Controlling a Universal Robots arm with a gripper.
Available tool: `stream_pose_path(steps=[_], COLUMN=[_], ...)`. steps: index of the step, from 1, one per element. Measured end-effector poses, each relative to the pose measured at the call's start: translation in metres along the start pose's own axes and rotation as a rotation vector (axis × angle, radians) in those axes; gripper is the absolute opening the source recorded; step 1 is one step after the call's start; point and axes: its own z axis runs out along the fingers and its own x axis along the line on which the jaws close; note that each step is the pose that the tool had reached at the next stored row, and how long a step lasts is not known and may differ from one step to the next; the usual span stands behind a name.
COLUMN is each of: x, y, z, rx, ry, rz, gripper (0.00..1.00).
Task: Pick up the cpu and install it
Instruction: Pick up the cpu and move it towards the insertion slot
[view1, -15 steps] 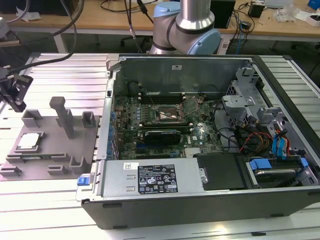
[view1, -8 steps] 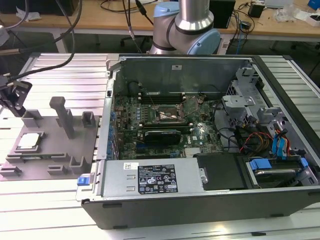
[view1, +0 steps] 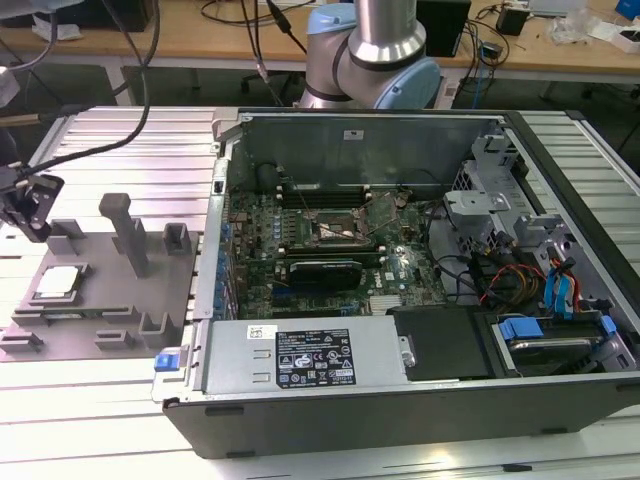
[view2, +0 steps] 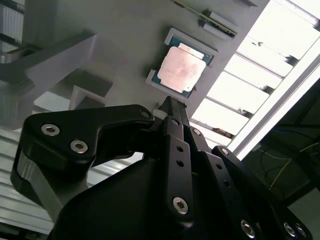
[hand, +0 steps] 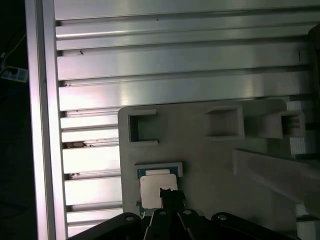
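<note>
Ribbed aluminium counter (view1: 100, 420) carries the whole set-up: one grey fixture plate (view1: 100, 300) and one open computer case (view1: 330, 425); desks with cables stand behind.

1. Tool (view1: 25, 215): one, at the end of the one arm (view1: 385, 40), hanging over the fixture plate's outer end. In the second wrist view the tool (view2: 169, 104) has its two fingers drawn together to a single narrow tip, with nothing between them.
2. cpu (view2: 181, 70): one, just beyond the tool tip. In the first wrist view the tip (hand: 170, 192) overlaps the near edge of the cpu (hand: 150, 187); contact cannot be determined.
   - Attitude: it lies flat, metal top up, seated in a shallow framed recess of the fixture plate.
   - Axis: the part is square, so no long axis applies. In the exterior view the edges of the cpu (view1: 57, 281) run parallel with the plate's edges.
3. Post (view1: 122, 232): one tall upright on the plate, further from the tool than the cpu, among several lower blocks.
4. Case: beyond the plate, well apart from the tool, lying on its side with the panel off. It holds one motherboard (view1: 300, 262).
5. Socket (view1: 340, 232): one dark square frame near the middle of the motherboard, far from the tool.
</note>
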Motion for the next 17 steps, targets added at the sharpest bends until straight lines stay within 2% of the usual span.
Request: stream_pose_path(steps=[12, 17], x=[0.0088, 0.0086], y=[-0.0021, -0.0089], z=[0.0247, 0.0303], rx=[0.0, 0.0], ry=[0.0, 0.0008], rz=[0.0, 0.0], gripper=[0.11, 0.11])
